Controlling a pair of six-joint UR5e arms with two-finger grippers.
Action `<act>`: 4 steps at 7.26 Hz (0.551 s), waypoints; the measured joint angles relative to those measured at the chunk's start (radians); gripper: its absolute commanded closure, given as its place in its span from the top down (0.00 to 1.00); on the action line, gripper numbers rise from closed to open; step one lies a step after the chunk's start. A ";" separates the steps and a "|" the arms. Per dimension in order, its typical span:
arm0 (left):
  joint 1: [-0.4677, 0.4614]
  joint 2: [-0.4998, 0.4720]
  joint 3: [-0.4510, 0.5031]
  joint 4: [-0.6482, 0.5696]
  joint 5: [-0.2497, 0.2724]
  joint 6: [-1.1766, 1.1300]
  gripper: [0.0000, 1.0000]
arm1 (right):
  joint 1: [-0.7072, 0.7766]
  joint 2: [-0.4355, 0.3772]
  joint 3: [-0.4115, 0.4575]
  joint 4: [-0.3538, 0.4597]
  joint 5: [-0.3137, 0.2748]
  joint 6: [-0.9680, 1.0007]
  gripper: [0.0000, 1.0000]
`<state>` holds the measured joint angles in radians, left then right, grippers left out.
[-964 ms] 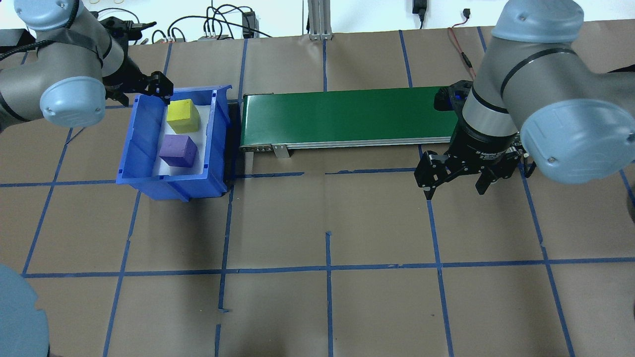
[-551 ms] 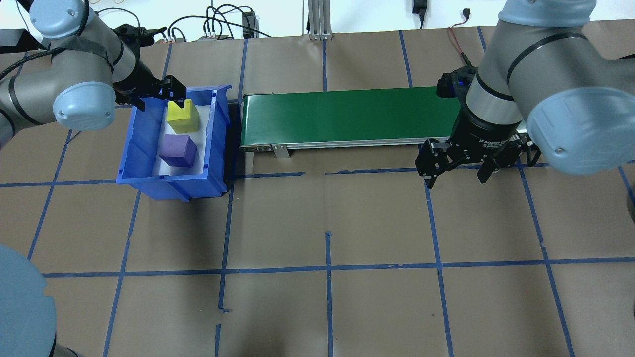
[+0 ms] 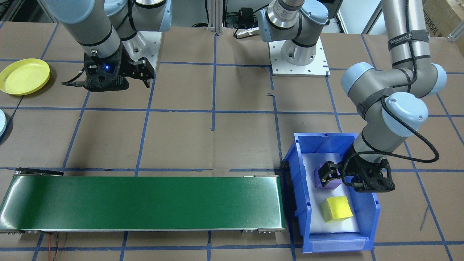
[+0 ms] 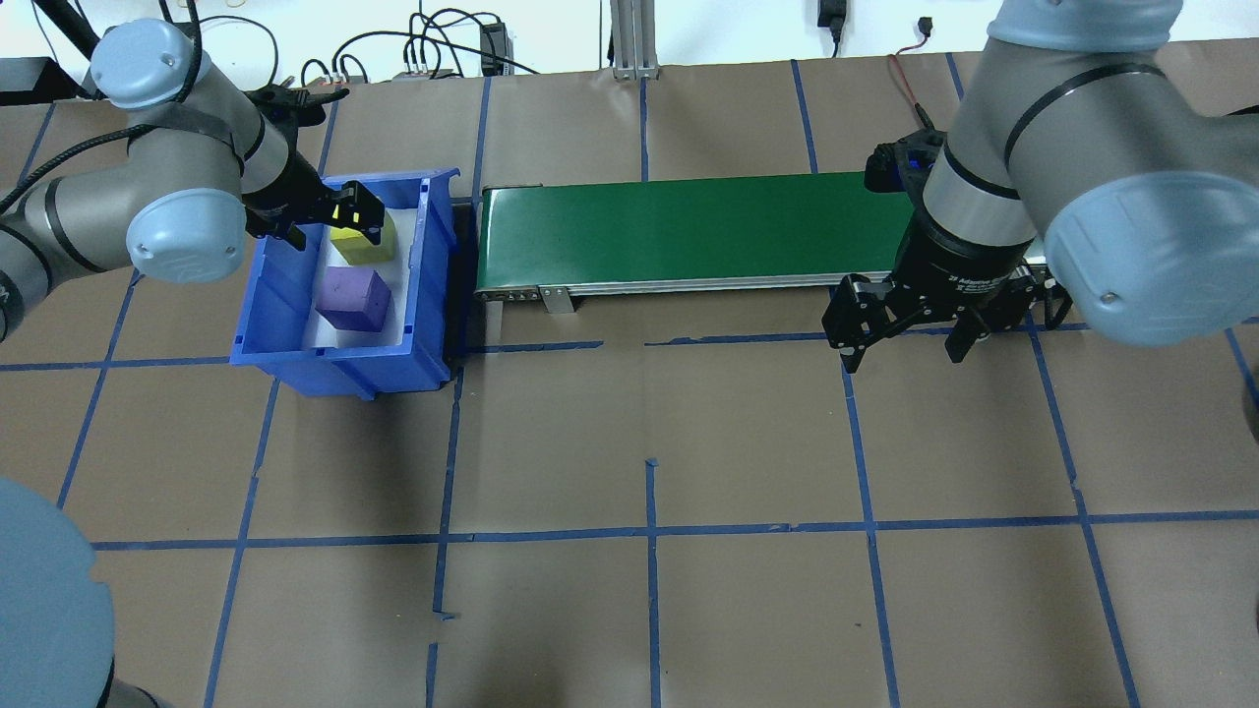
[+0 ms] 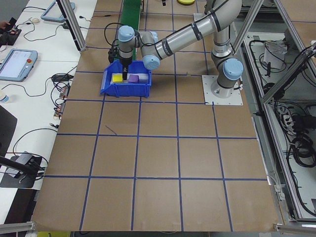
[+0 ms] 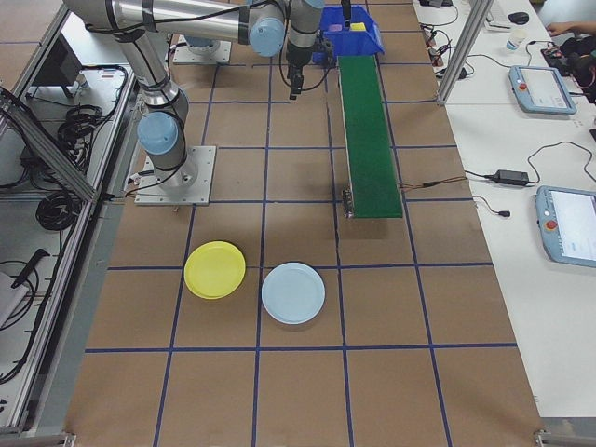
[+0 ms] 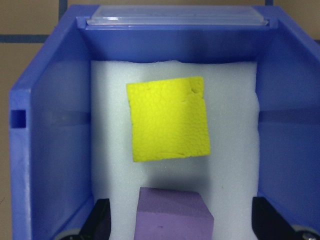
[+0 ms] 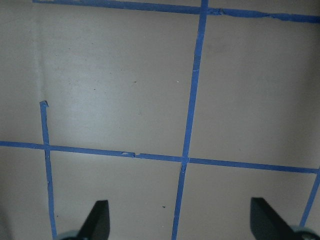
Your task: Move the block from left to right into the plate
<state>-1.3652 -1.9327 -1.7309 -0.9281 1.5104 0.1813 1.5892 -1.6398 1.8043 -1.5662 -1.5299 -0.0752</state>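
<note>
The left gripper [image 4: 334, 218] hangs with jaws spread wide inside the blue bin [image 4: 285, 324], over its white foam liner [image 7: 235, 130]. The purple block [image 7: 172, 217] sits between its fingers [image 7: 97, 220], untouched; the yellow block [image 7: 167, 118] lies just beyond. The right gripper [image 4: 905, 339], fingers also wide apart, hovers over brown paper [image 8: 115, 75] gridded with blue tape [image 8: 192, 100], beside the green conveyor [image 4: 689, 231] adjoining the bin. "WANJEED" marks an arm strap [image 3: 402, 39]. Only the front, left and right views show the yellow plate [image 6: 215, 270]; the pale blue plate [image 6: 293, 292] lies beside it.
</note>
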 measured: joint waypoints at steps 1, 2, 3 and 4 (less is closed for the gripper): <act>0.000 -0.004 -0.014 0.000 0.001 0.003 1.00 | 0.000 0.000 0.001 0.000 0.000 0.000 1.00; 0.000 -0.009 -0.026 0.000 0.002 0.016 1.00 | -0.001 0.000 0.000 0.000 -0.001 0.000 1.00; 0.000 -0.013 -0.032 0.000 0.003 0.039 1.00 | -0.001 0.000 0.000 0.000 -0.002 0.000 1.00; 0.000 -0.015 -0.034 0.000 0.004 0.056 1.00 | -0.001 0.000 0.000 -0.001 -0.002 0.000 1.00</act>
<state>-1.3652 -1.9481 -1.7653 -0.9281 1.5143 0.2376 1.5878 -1.6399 1.8044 -1.5669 -1.5315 -0.0751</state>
